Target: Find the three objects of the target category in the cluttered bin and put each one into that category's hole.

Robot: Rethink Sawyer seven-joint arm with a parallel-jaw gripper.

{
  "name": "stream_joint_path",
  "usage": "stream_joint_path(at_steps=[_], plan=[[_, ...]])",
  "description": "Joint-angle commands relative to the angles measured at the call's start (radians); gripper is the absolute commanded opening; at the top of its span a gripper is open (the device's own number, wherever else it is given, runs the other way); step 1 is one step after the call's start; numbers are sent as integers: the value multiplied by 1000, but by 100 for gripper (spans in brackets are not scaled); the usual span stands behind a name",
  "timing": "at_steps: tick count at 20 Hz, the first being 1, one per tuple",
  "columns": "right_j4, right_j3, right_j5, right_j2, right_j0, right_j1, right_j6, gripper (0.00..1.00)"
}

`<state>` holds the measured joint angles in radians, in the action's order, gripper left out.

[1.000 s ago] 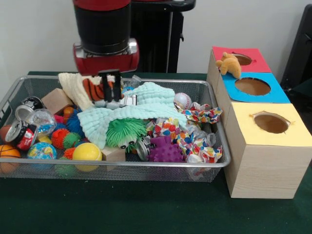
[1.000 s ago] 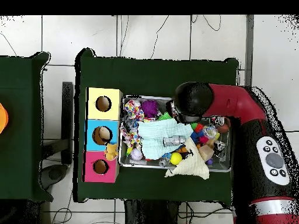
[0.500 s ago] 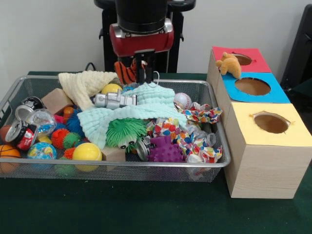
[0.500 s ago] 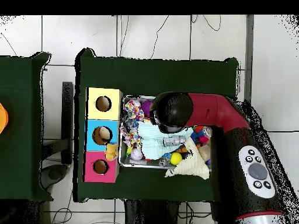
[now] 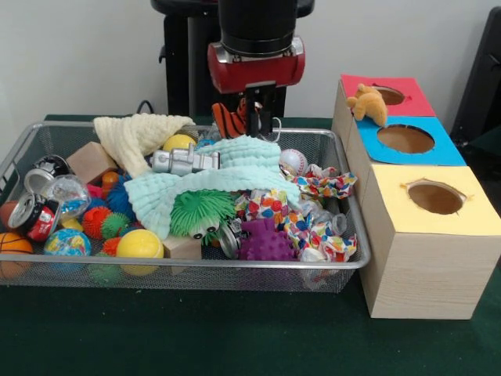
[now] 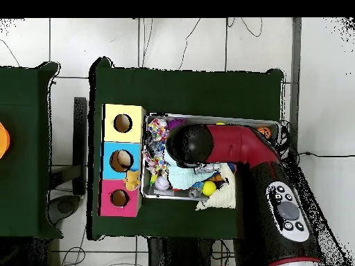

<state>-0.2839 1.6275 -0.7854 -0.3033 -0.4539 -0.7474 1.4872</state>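
My gripper (image 5: 257, 119) hangs above the back rim of the wire bin (image 5: 180, 274), shut on an orange and black striped plush toy (image 5: 231, 118) that dangles to the left in the front view. To the right stands a row of boxes with a red-topped hole (image 5: 389, 95), a blue-topped hole (image 5: 405, 139) and a yellow-topped hole (image 5: 435, 197). An orange plush animal (image 5: 368, 103) lies on the red and blue tops, also seen as the orange plush (image 6: 132, 181) from overhead. There the arm (image 6: 229, 149) hides the gripper.
The bin holds a mint cloth (image 5: 227, 176), a cream cloth (image 5: 137, 135), a silver toy (image 5: 184, 161), a green spiky ball (image 5: 201, 211), a purple spiky ball (image 5: 266, 241), a yellow ball (image 5: 139, 244), cans (image 5: 33, 213), a baseball (image 5: 293, 162) and patterned fabric (image 5: 313, 227).
The gripper has carried the striped plush to the right in the front view, toward the boxes. The silver toy now lies uncovered on the mint cloth.
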Motion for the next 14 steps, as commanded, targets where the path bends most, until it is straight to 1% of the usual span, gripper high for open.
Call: stream_joint_path(at_steps=[1,4,6,9,12,14], plan=[[71,153,97,65,55,14,306,0],[97,145,100,91,102,15,335,0],[112,149,102,100,116,11,336,0],[135,164,86,112,129,-16,325,0],[165,183,82,125,157,-42,338,0],[181,186,89,137,182,-44,354,0]])
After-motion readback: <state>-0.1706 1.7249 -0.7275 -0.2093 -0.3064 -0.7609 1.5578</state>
